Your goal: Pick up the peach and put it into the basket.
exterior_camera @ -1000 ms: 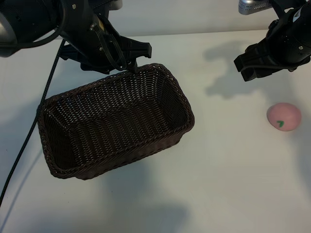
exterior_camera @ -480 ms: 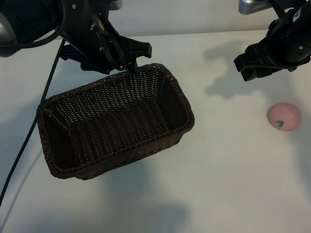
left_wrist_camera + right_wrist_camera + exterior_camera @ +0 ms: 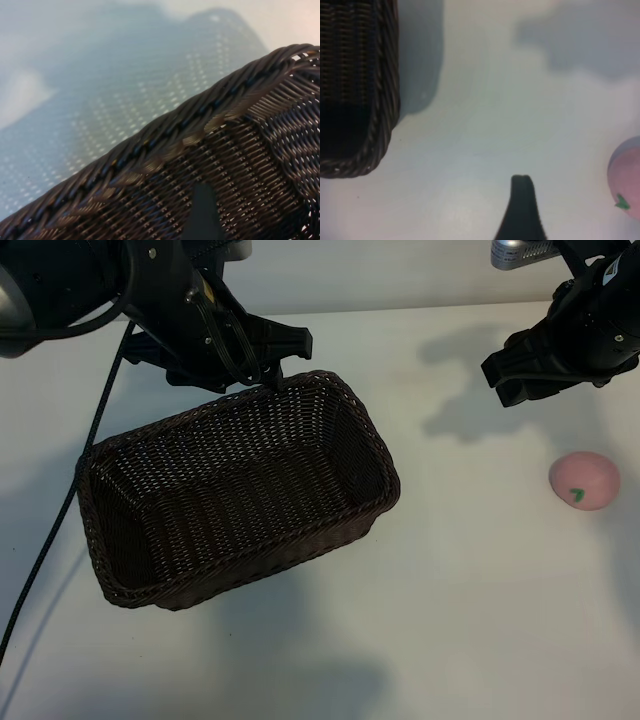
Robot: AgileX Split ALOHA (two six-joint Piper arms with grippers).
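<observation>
The white table (image 3: 470, 620) carries a large rectangular dark brown woven wicker basket (image 3: 240, 490) toward its left side, empty inside. The left tool (image 3: 270, 365) hangs at the basket's far braided rim with its fingers spread apart; whether it touches the weave cannot be told. The right tool (image 3: 515, 375) hovers above bare table, also spread apart and holding nothing. Well off to the right lies the small round pale-pink peach (image 3: 584, 480) with its tiny green leaf mark — on the table, apart from both tools.

The step in hand looks like the reach for the fruit, not yet a grasp. The next move likely calls for the right tool to travel over the peach, descend and straddle it — then close gently.
</observation>
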